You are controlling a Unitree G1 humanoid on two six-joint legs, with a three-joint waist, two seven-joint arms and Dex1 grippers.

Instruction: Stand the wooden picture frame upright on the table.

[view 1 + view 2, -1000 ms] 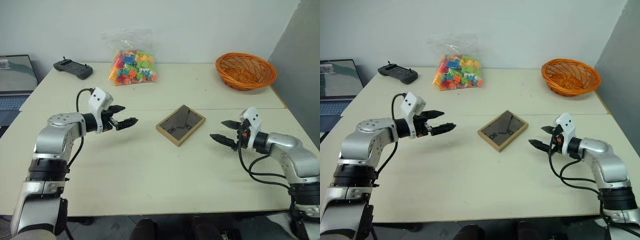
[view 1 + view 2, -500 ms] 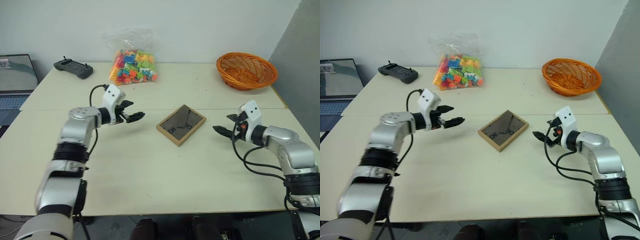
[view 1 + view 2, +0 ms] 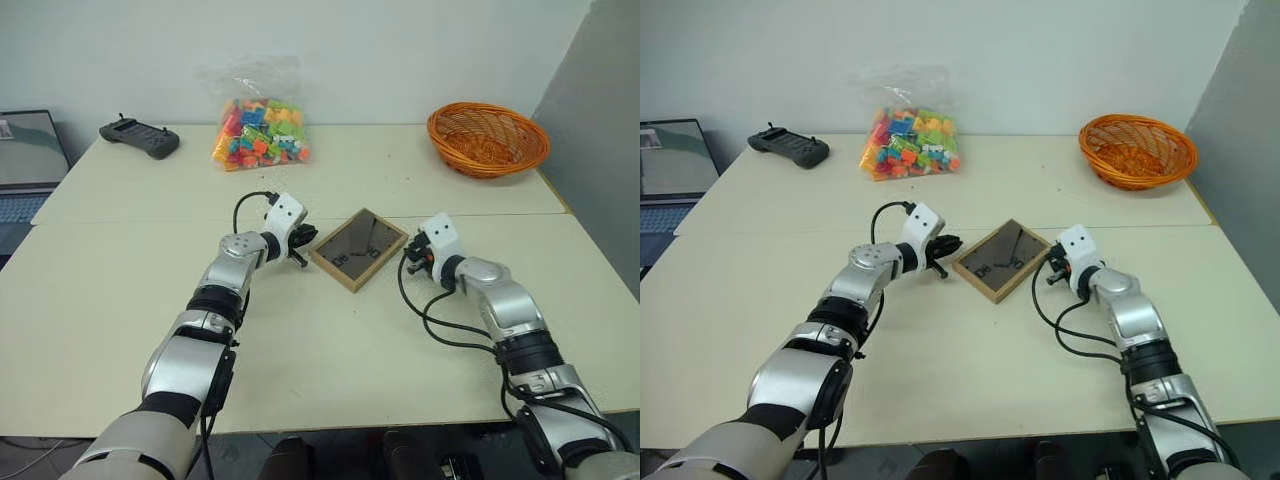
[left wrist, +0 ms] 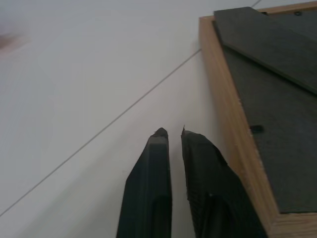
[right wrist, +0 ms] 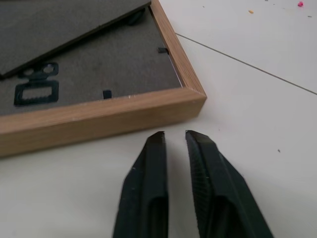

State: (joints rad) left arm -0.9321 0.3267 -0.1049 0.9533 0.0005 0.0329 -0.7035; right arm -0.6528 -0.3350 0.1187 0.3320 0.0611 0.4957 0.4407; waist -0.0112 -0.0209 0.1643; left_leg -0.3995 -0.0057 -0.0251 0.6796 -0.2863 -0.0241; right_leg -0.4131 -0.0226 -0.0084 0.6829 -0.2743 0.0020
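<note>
Cream table (image 3: 300, 340) holds the wooden picture frame (image 3: 360, 248) lying flat, back up, flanked by left gripper (image 3: 303, 249) and right gripper (image 3: 408, 262), both closed empty; block bag (image 3: 260, 132) and basket (image 3: 488, 140) sit beyond.

no readable text, laptop screen (image 3: 25, 150) perhaps too small

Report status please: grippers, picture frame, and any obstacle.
Left gripper shut, right gripper shut, one at each side of frame. Wooden picture frame flat on table, back panel up. Nothing blocking.
</note>
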